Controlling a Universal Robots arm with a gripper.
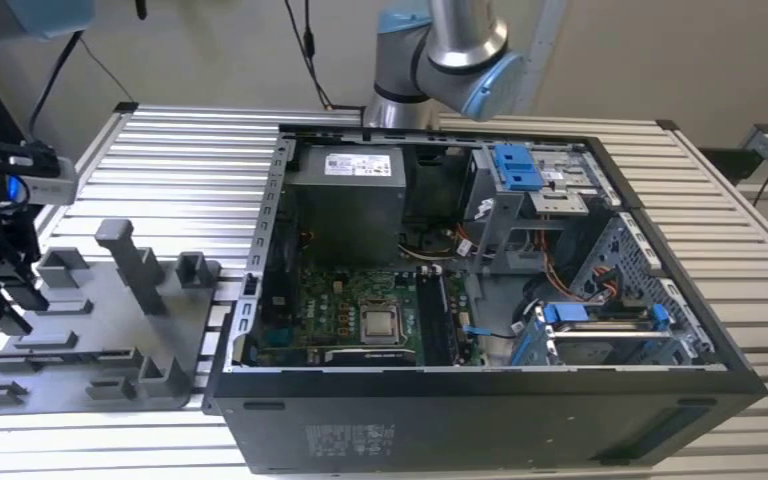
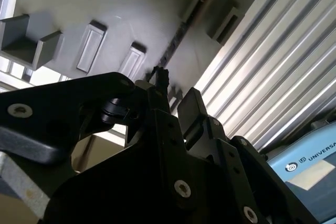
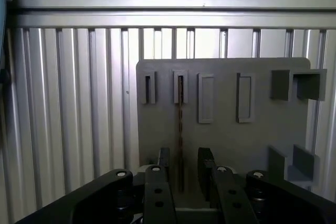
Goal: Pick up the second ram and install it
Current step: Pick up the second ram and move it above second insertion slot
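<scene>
- Two fingers (image 3: 164, 162) of the gripper (image 3: 184, 165) stand apart, both still above the second ram (image 3: 180, 108), not yet clamped.
- That stick stands on edge in a slot of the grey holder (image 3: 226, 140), well apart from the computer case (image 1: 491, 420).
- Pick-up step, I judge (installing not begun). Closing calls for fingers square on its flat faces.

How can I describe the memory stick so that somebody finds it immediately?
Look at the grey holder plate on the ribbed metal table, beside the open computer case. The memory stick stands on its thin edge, below the fingers of the open tool. It is the one dark, thin strip; the frames beside it look empty.
</scene>
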